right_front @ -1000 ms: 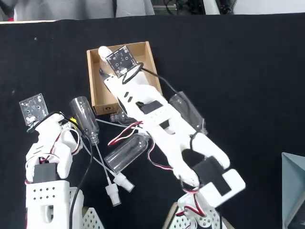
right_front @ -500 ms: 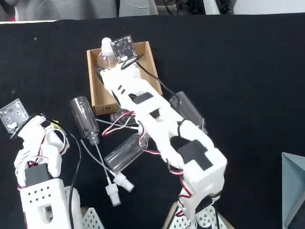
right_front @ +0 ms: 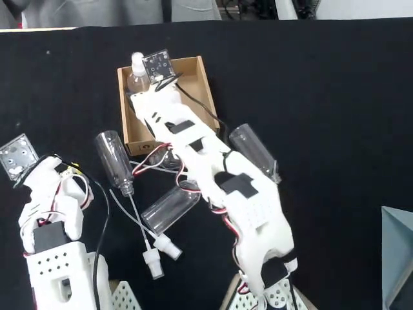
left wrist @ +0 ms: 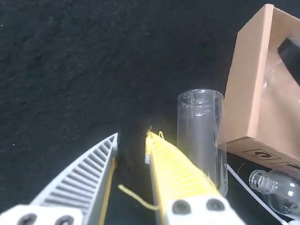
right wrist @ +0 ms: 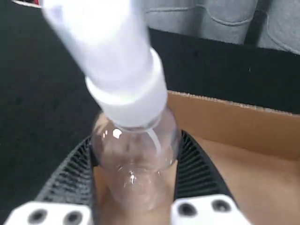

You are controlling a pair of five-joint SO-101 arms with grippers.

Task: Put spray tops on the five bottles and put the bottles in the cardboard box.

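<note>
My right gripper (right wrist: 133, 187) is shut on the body of a clear bottle (right wrist: 136, 159) that carries a white spray top (right wrist: 110, 70). In the high view this bottle (right_front: 137, 79) stands at the far left corner of the cardboard box (right_front: 201, 81), with the right gripper (right_front: 141, 90) over the box. My left gripper (left wrist: 132, 138) is nearly shut and holds nothing. It hovers over the black table beside the base of a lying topless bottle (left wrist: 201, 136). That bottle (right_front: 115, 160) lies just in front of the box, with the left gripper (right_front: 76, 173) to its left.
Two more topless bottles (right_front: 171, 206) (right_front: 253, 152) lie on either side of the right arm, and a third (right_front: 160, 159) is half hidden under it. Two loose spray tops (right_front: 153, 263) (right_front: 168, 245) with tubes lie near the front. A blue-grey object (right_front: 397, 252) sits at the right edge.
The right arm has stretched further over the box, carrying the capped bottle toward its far left corner. The left arm pulled back to the left, away from the lying bottle, then stayed still.
</note>
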